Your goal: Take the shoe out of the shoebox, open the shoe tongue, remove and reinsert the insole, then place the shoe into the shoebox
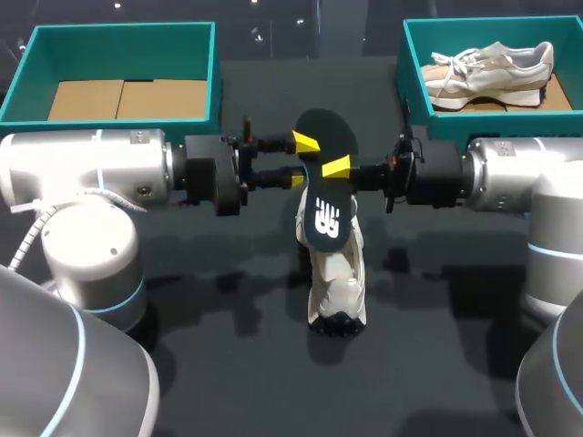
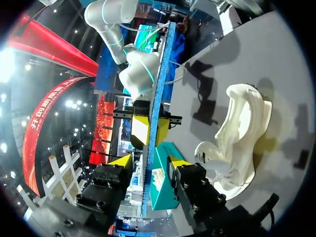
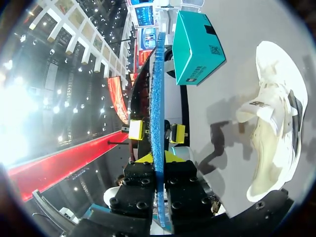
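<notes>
The dark table point(image 1: 437, 364) carries a teal shoebox point(image 1: 118, 36) at its far left corner, showing a bare cardboard floor, and a second shoebox point(image 1: 474, 32) at the far right corner, holding a pale sneaker point(image 1: 492, 68). A white shoe point(image 1: 337, 273) lies at the table's middle, heel toward the near edge. Above it hangs the black insole point(image 1: 326, 214), held level. The right gripper point(image 3: 157, 158) is clamped on it; the left gripper point(image 2: 148, 163) straddles it, fingers spread and clear of both faces.
</notes>
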Robot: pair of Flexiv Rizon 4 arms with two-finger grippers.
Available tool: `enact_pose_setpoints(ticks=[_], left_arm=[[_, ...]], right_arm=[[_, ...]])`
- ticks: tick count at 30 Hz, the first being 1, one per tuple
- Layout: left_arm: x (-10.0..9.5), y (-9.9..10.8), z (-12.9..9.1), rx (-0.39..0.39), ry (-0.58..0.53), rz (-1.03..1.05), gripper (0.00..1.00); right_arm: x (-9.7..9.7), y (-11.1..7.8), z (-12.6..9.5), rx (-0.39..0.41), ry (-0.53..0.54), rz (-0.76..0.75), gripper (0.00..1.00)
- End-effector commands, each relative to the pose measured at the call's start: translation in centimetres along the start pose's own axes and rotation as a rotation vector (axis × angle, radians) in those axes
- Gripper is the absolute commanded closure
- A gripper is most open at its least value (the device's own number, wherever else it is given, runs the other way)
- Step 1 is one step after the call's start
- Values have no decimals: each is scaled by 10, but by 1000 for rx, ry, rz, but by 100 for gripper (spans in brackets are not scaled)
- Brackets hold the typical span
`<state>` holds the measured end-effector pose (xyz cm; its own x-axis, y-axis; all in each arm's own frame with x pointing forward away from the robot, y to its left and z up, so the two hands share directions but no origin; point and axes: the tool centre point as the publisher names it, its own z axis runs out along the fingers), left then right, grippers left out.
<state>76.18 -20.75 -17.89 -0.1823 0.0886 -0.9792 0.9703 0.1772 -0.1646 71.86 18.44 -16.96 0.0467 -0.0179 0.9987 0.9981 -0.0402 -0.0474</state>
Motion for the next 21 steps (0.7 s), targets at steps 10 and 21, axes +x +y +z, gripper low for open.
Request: enact_pose_setpoints(ticks=[10, 21], left_arm=[[3, -3, 7, 2, 5, 18, 67], [6, -2, 9, -4, 7, 34, 83]], right_arm=[[-5, 2, 4, 28, 4, 12, 100], [-6, 2, 6, 43, 5, 26, 100]])
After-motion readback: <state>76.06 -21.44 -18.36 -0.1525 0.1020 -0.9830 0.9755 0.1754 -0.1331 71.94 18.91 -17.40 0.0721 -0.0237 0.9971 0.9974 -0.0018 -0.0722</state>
